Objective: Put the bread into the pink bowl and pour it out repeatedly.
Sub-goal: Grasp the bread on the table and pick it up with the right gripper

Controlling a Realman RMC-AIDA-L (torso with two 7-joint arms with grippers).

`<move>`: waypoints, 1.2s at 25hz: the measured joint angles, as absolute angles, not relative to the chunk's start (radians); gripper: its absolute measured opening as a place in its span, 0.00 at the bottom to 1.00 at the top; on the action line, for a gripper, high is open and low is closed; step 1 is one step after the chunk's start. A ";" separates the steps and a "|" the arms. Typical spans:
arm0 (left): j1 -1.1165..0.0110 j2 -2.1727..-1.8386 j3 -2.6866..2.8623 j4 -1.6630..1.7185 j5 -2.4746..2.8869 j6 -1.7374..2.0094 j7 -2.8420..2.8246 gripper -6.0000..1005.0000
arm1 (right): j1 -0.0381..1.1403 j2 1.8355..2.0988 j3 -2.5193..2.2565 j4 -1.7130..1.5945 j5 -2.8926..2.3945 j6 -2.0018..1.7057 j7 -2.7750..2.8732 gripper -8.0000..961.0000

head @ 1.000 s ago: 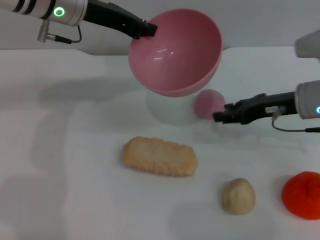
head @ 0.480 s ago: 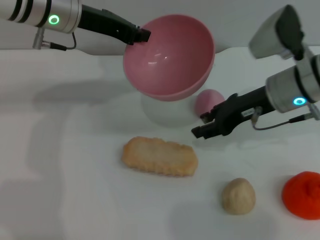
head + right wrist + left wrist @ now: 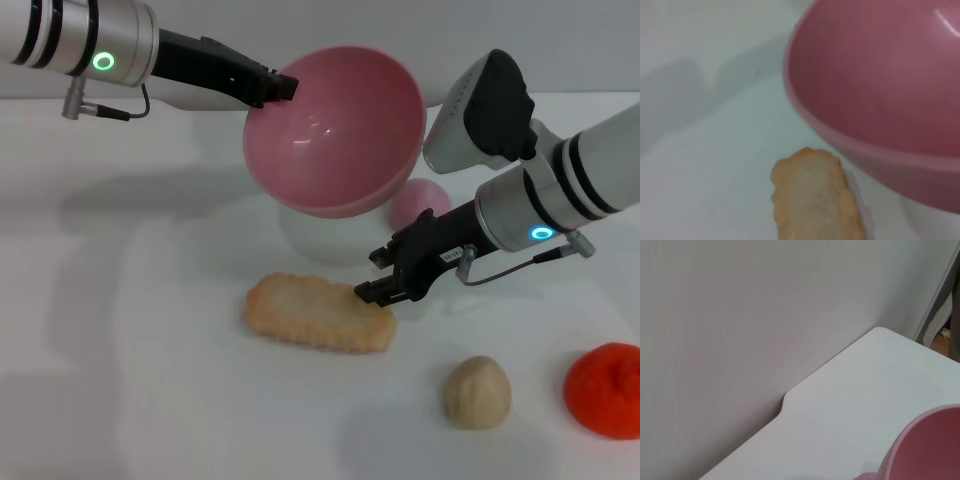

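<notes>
Head view: right gripper (image 3: 373, 291), fingers parted, sits at the bread's (image 3: 318, 312) near end, loaf on the table running lengthwise away from it; left gripper (image 3: 283, 87) grips the bowl's (image 3: 335, 130) rim, tilted aloft beyond.

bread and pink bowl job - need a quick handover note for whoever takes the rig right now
Left gripper: shut on the rim of the pink bowl, holding it in the air, tilted with its opening toward the front of the table. The bowl is empty.
Right gripper: down at the right end of the bread; its fingers are open, not yet closed on it.
The bread lies flat on the table, in front of and below the bowl.
Done: bowl lifted, bread out of it, right arm at the bread.
Left: grasp the bread, put it in the bowl, pour it out, repeat.
</notes>
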State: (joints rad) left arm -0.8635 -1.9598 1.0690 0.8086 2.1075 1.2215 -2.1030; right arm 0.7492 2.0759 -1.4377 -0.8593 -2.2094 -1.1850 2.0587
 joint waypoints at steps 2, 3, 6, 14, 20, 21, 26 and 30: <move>-0.861 -1.960 1.069 0.810 2.108 1.222 -2.103 0.05 | 0.746 2.076 -1.444 -0.859 -2.207 -1.174 2.059 0.54; -0.861 -1.960 1.069 0.811 2.108 1.223 -2.103 0.05 | 0.744 2.077 -1.448 -0.858 -2.207 -1.170 2.059 0.54; -0.861 -1.960 1.070 0.815 2.108 1.226 -2.103 0.05 | 0.736 2.079 -1.462 -0.858 -2.207 -1.153 2.058 0.54; -0.871 -1.965 1.072 0.818 2.108 1.242 -2.108 0.05 | 0.706 2.083 -1.535 -0.857 -2.160 -1.114 2.055 0.54; -0.866 -1.966 1.073 0.842 2.108 1.257 -2.112 0.05 | 0.685 2.083 -1.558 -0.858 -2.125 -1.107 2.051 0.54; -0.864 -1.967 1.073 0.845 2.108 1.257 -2.112 0.05 | 0.683 2.082 -1.558 -0.858 -2.120 -1.107 2.050 0.54; -0.859 -1.969 1.074 0.842 2.108 1.257 -2.106 0.05 | 0.678 2.083 -1.568 -0.854 -2.101 -1.106 2.048 0.54; -0.848 -1.969 1.074 0.845 2.108 1.256 -2.105 0.05 | 0.673 2.084 -1.584 -0.854 -2.070 -1.106 2.048 0.53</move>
